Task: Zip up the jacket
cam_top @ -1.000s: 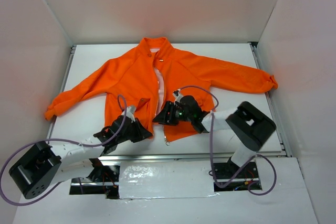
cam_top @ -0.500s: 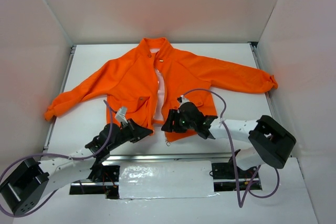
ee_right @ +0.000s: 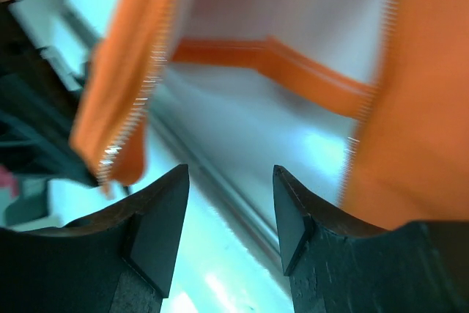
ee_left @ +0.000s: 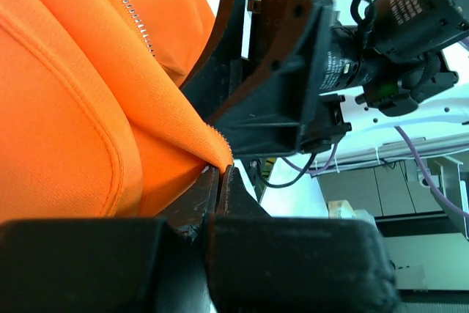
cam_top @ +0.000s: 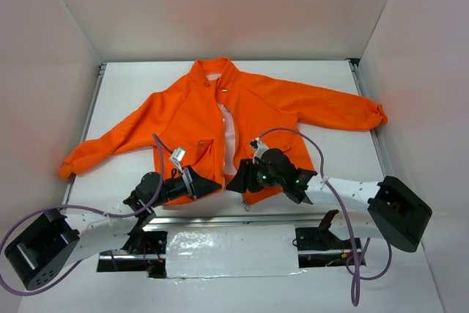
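Observation:
The orange jacket (cam_top: 183, 111) lies open on the white table, collar at the far side, with the pale lining showing along the centre zipper (cam_top: 229, 128). My left gripper (cam_top: 214, 187) is shut on the lower corner of the jacket's left front panel, next to the zipper teeth, as the left wrist view (ee_left: 220, 170) shows. My right gripper (cam_top: 233, 184) is open and empty just beside it, at the bottom of the gap. In the right wrist view (ee_right: 229, 181) it hangs over the table between the two zipper edges (ee_right: 132, 108).
White walls enclose the table on three sides. A metal rail (cam_top: 220, 219) runs along the near edge just below the hem. The right sleeve reaches the right wall (cam_top: 377, 113). Purple cables (cam_top: 293, 133) loop over both arms.
My left gripper has moved higher. The jacket's lower part has shifted right and nearer, and the left sleeve slightly left and nearer. My right gripper has slid to the bottom of the zipper gap.

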